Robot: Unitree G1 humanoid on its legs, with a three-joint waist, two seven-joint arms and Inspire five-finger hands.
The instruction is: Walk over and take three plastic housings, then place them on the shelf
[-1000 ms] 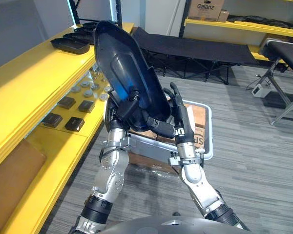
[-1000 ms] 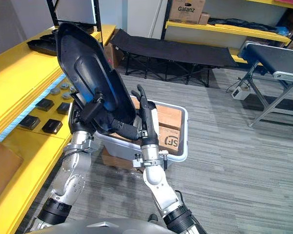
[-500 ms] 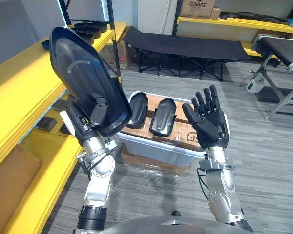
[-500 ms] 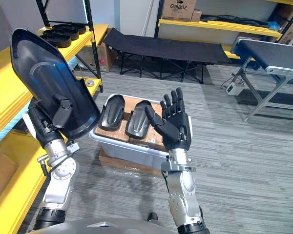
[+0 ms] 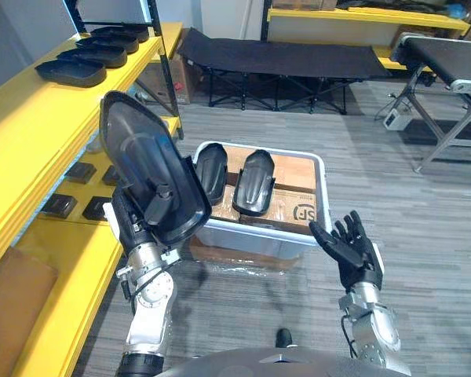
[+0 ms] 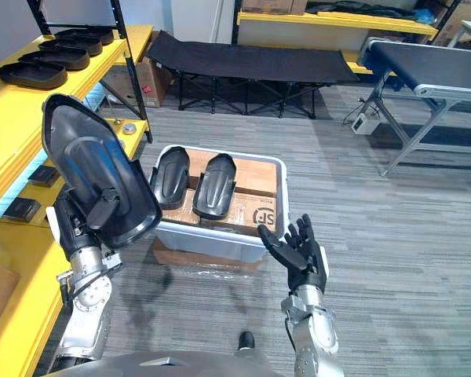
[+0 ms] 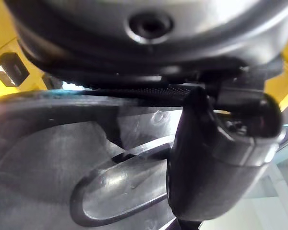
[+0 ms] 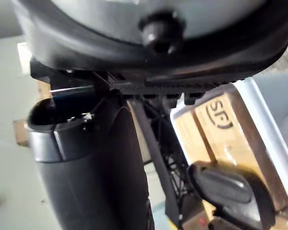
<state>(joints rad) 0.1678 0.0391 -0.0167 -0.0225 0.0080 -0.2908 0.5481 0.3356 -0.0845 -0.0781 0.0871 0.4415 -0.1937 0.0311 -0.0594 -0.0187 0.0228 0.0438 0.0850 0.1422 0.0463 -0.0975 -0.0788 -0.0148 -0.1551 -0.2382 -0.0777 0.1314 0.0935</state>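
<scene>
Right, holding one plastic housing (image 5: 141,149) upright in the left hand (image 5: 133,225), thumb hooked over the hollow face and fingers clamped behind it, raised just off the left edge of the grey bin (image 5: 323,196) and close beside the yellow shelf (image 5: 27,129). Nothing in the right hand (image 5: 352,253): fingers straight and spread, palm turned up, hanging low off the bin's near right corner. Inside the bin, a second housing (image 5: 211,169) and a third housing (image 5: 253,182) lying side by side on the cardboard box (image 5: 298,208), over toward the far left corner, close together. Up on the shelf's top board, a row of dark housings (image 5: 71,72) running toward the far end; no telling their share in the three. Judging from all that: first pickup done, this piece not yet placed. Left to do, most likely: right hand into the bin for a second housing, then swing round to the shelf, set both on a bare stretch of the top board, then back to the bin for the last one.
</scene>
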